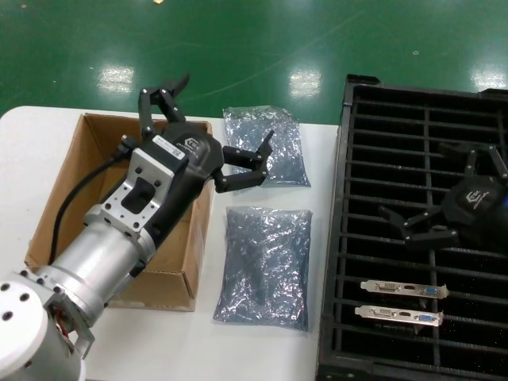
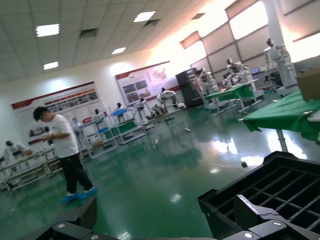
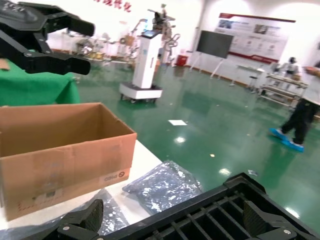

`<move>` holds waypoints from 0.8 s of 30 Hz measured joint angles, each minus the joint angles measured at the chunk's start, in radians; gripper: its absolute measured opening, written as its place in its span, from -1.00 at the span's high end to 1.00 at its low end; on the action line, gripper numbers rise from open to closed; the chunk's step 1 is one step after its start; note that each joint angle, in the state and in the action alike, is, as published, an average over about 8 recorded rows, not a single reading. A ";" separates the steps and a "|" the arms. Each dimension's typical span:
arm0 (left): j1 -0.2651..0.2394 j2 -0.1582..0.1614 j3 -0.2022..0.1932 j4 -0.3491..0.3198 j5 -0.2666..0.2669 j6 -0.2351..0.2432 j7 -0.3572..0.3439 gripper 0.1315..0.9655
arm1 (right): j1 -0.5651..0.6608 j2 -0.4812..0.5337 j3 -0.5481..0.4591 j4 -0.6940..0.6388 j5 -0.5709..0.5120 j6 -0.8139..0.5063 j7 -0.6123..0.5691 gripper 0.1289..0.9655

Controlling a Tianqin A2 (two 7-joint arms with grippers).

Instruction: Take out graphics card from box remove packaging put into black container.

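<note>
Nearest the robot, two cards (image 1: 403,290) were seen standing in slots at the near end of the container (image 1: 344,238), their silver brackets showing white and blue ports. On the tabletop (image 1: 262,349) between box and container, one bag (image 1: 263,266) lay flat, and a second bag (image 1: 266,143) lay beyond it; whether either still held a card could not be told. The box (image 1: 171,290) sat at the left, its inside largely hidden by the left arm. The left tool (image 1: 226,119) was held above the box's far right corner, fingers spread and empty. The right tool (image 1: 440,186) was held over the container's middle slots, likewise released, nothing gripped.
</note>
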 joint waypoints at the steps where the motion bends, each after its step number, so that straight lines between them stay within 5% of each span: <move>1: 0.011 0.008 -0.013 0.003 0.010 0.003 -0.008 -1.00 | -0.011 -0.007 0.003 0.005 0.002 0.015 -0.003 -1.00; 24: 0.266 0.192 -0.313 0.068 0.242 0.082 -0.191 -1.00 | -0.267 -0.160 0.076 0.113 0.043 0.357 -0.063 -1.00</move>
